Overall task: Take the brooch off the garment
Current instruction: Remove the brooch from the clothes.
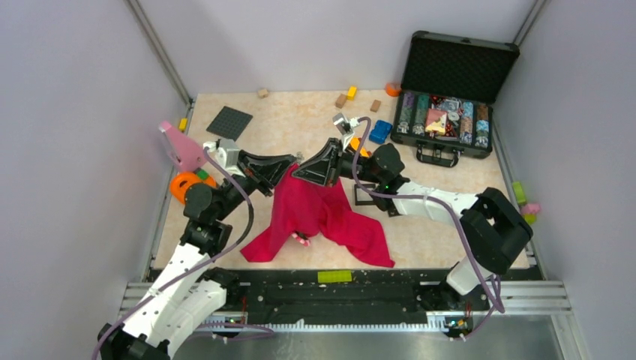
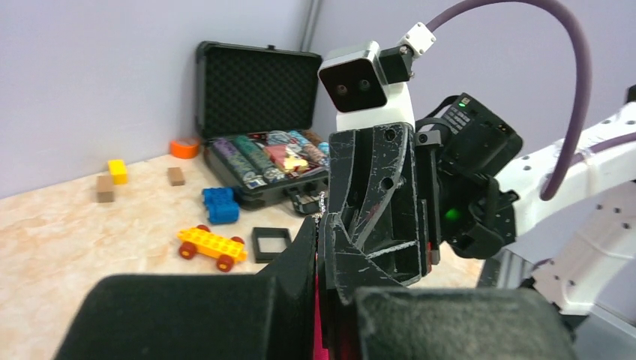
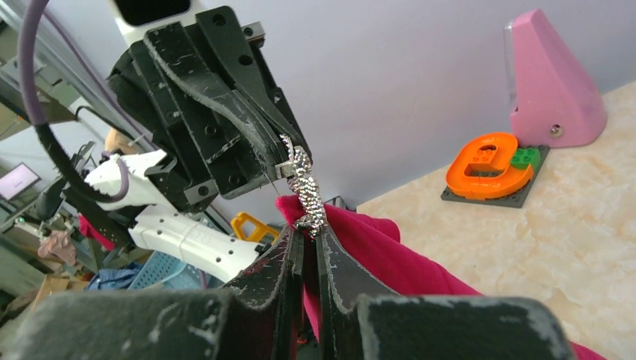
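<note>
A magenta garment (image 1: 322,214) hangs from a raised peak above the table, its lower part spread on the surface. At that peak sits the brooch (image 3: 304,191), a small silvery glittering piece seen edge-on, also glinting in the left wrist view (image 2: 323,204). My left gripper (image 1: 287,166) is shut with its tips on the brooch's upper end (image 3: 289,161). My right gripper (image 3: 307,234) faces it tip to tip, shut on the garment's cloth (image 3: 375,247), with the brooch's lower end at its fingertips. From above, a bit of the brooch shows between the gripper tips.
An open black case (image 1: 450,112) of small items stands at the back right. An orange ring toy (image 1: 182,186) and a pink wedge (image 1: 182,146) sit at the left. A dark baseplate (image 1: 229,121), a blue brick (image 1: 380,131), a black square frame (image 1: 367,196) and a small pink-white piece (image 1: 301,240) lie nearby.
</note>
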Controlling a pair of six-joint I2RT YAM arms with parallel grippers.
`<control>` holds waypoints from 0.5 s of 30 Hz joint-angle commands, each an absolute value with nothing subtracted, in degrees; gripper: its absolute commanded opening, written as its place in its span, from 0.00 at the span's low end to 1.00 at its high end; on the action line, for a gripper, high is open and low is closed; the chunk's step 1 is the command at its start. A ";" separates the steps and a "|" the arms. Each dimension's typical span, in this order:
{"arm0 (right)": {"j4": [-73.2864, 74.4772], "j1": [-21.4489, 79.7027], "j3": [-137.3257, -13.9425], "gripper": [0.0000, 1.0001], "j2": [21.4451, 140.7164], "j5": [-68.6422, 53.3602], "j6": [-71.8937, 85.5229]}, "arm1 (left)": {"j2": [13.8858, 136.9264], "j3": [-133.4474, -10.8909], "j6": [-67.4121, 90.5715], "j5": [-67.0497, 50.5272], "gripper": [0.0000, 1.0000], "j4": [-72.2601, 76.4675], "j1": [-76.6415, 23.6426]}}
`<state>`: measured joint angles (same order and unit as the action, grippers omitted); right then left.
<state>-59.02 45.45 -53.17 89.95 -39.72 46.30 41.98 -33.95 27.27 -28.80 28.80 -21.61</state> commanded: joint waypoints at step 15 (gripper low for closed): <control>-65.37 45.00 -45.06 0.51 88.49 -39.45 47.02 | 39.23 -30.37 21.45 -14.98 0.00 25.54 -22.05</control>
<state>-61.87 44.84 -46.83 91.13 -38.61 49.78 40.86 -29.34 22.87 -19.16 24.10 -22.50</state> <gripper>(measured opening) 0.496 0.008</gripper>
